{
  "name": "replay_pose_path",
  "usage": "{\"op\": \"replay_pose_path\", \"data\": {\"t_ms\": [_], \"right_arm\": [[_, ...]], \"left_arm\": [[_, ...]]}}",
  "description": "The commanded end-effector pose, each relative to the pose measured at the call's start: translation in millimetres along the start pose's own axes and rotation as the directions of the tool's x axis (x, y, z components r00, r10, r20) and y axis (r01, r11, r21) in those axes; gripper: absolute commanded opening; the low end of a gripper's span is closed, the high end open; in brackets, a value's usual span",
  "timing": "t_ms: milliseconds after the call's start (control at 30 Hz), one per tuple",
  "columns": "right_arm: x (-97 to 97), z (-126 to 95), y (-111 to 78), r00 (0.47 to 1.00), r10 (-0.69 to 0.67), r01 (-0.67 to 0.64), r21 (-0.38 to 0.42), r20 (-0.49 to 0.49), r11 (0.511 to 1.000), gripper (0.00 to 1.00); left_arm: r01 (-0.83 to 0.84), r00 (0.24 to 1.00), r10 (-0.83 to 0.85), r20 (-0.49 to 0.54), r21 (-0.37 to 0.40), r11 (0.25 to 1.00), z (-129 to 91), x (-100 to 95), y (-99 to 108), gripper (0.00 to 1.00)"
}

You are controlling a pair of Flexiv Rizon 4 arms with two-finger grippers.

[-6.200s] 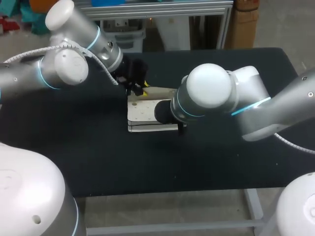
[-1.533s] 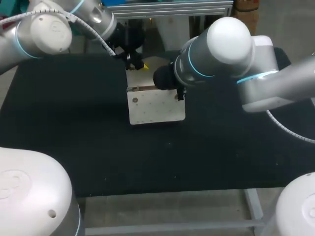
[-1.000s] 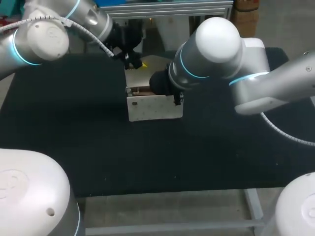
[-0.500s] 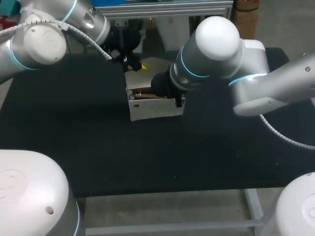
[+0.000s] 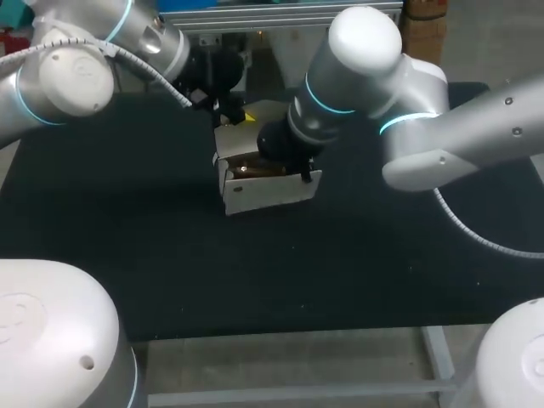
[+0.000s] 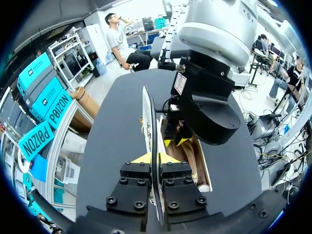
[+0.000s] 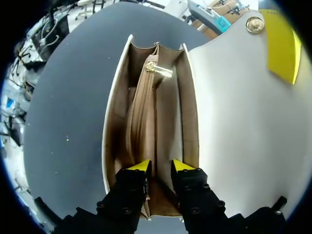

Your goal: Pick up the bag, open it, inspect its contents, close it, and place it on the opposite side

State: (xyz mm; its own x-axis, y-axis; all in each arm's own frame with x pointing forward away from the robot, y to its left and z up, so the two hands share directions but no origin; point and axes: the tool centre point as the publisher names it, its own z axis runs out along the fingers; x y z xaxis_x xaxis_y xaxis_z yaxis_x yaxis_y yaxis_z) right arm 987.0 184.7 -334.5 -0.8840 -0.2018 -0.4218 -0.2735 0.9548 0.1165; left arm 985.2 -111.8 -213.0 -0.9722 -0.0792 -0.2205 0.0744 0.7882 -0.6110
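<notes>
The black table [image 5: 127, 221] is stretching wide toward the near edge and out to both sides of the bag [image 5: 263, 194], which is sitting toward the far edge, about midway along it. The left arm is coming in over the far left corner and the right arm is crossing over from the right, so the two are crowding together above the bag, while the tabletop nearer the front is lying open.

The left gripper [image 6: 155, 160] is pinching the bag's pale flap [image 7: 234, 97] edge-on between its yellow tips and holding it raised on the far side of the bag's mouth. The flap is showing a gold stud [image 7: 255, 24] near its corner. The right gripper [image 7: 161, 166] is reaching down into one end of the open mouth, sitting astride a thin tan inner wall beside the zip pocket [image 7: 141, 112]. It is only straddling that wall, not clamping it. The zip pull [image 7: 158, 68] is lying at the pocket's far end, well ahead of this gripper.

The bag is cream outside and tan inside, and it is leaning with its mouth turned upward. Its lower edge is meeting the dark, matte tabletop.
</notes>
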Motion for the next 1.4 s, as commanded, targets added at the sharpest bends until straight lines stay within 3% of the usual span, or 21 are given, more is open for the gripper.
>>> {"op": "replay_pose_path", "data": {"t_ms": [33, 67, 100, 133, 200, 1400], "right_arm": [[-1.2, 3.1, 0.4, 0.999, 0.0, 0.0, 0.007, -0.048, 1.0, 0.48], [-0.6, 3.8, 0.2, 0.999, 0.0, 0.001, 0.008, -0.054, 1.0, 0.56], [0.0, 4.4, 0.3, 0.998, -0.001, 0.001, 0.009, -0.056, 1.0, 0.76], [0.6, 4.7, 0.4, 0.998, -0.002, 0.003, 0.008, -0.062, 1.0, 0.88], [2.1, 5.9, 0.5, 0.998, -0.003, 0.004, 0.008, -0.069, 1.0, 1.0], [3.3, 5.1, -0.9, 0.998, 0.004, -0.004, 0.01, -0.07, 1.0, 1.0]], "left_arm": [[-0.006, 1.0, 0.006, 0.008, 0.006, 1.0, -3.5, 3.8, -1.5, 0.0], [-0.008, 1.0, 0.008, 0.007, 0.007, 1.0, -3.3, 4.0, -1.6, 0.0], [-0.009, 1.0, 0.009, 0.007, 0.007, 1.0, -3.1, 4.3, -1.6, 0.0], [-0.011, 1.0, 0.011, 0.007, 0.007, 1.0, -2.8, 4.5, -1.7, 0.0], [-0.015, 1.0, 0.015, 0.006, 0.008, 1.0, -2.4, 4.8, -2.1, 0.0], [-0.061, 0.998, 0.061, 0.005, 0.01, 0.998, -0.2, 4.2, -5.3, 0.0]]}}
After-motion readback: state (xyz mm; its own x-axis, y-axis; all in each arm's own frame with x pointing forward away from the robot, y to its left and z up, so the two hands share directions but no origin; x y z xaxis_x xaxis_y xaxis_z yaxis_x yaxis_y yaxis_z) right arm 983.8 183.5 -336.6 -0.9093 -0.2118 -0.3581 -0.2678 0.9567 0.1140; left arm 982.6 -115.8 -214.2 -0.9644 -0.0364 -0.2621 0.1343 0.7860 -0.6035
